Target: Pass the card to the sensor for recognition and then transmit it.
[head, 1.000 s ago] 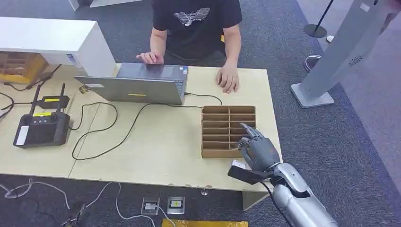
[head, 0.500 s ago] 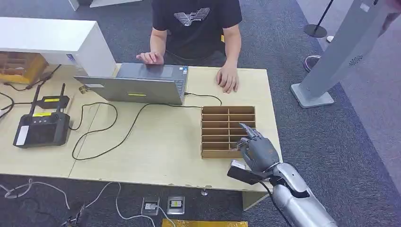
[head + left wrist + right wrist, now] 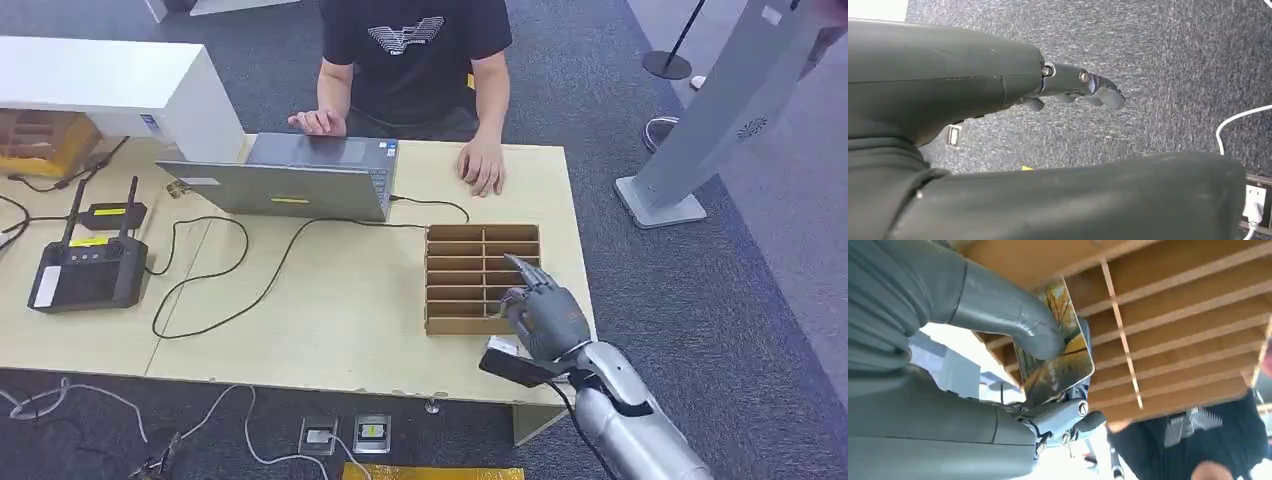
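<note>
My right hand hovers over the near right corner of the brown slotted card rack on the table. In the right wrist view it pinches a card with a yellow autumn-tree picture between the thumb and the fingers, close against the rack's slats. My left hand hangs beside my body over the carpet, its fingers open with nothing in them.
A person sits at the far side of the table with one hand on an open laptop and the other resting on the tabletop. A black controller, cables and a white box lie at the left. A grey stand rises at the right.
My right hand has crept slightly away from me over the rack's near corner. Nothing else has moved.
</note>
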### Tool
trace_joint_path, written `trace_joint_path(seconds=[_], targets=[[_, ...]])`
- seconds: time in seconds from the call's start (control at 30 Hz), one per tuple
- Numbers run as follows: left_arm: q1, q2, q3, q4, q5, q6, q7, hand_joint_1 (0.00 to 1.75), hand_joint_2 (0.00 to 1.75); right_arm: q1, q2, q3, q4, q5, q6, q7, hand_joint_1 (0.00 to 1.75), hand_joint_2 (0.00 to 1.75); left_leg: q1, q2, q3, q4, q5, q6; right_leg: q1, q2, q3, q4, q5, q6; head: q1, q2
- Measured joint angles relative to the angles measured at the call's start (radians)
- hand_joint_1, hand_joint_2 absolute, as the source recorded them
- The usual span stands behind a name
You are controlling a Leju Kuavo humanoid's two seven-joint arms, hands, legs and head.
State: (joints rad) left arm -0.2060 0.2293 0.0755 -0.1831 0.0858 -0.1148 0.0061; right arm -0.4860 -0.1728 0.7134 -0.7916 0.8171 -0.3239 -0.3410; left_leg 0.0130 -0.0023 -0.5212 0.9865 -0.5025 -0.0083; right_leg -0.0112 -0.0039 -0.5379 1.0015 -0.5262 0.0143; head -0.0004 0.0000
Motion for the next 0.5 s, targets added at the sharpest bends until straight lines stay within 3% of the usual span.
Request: trace_joint_path(seconds=[0.2,0.33,0.5], targets=[[0.0,0.0,0.0,0.0,0.005,0.007,-0.013,0.0,0.0,-0.043,0.015,-0.025,-0.061,-0.008,-0.008,-0.005,1.75,1.75,0.0,0.0,0.0,0.0,0.0,0.0,0.0,0.0,0.0,0.001,0.0,0.0,0.0,0.0],[0.002,0.005,0.0,0.0,0.011,0.012,-0.029,0.0,0.0,-0.1,0.036,-0.058,-0.139,-0.007,0.048,-0.015,1.75,1.75,0.0,0.0,0.001,0.0,0.001,-0.001,0.0,0.0,0.0,0.001,0.0,0.0,0.0,0.0],[0.005,0.006,0.0,0.0,0.011,0.014,-0.029,0.0,0.0,-0.113,0.049,-0.082,-0.201,0.007,0.054,-0.019,1.75,1.75,0.0,-0.001,0.0,0.0,0.001,-0.001,0.0,-0.001,0.0,0.001,0.0,0.0,0.0,0.0]])
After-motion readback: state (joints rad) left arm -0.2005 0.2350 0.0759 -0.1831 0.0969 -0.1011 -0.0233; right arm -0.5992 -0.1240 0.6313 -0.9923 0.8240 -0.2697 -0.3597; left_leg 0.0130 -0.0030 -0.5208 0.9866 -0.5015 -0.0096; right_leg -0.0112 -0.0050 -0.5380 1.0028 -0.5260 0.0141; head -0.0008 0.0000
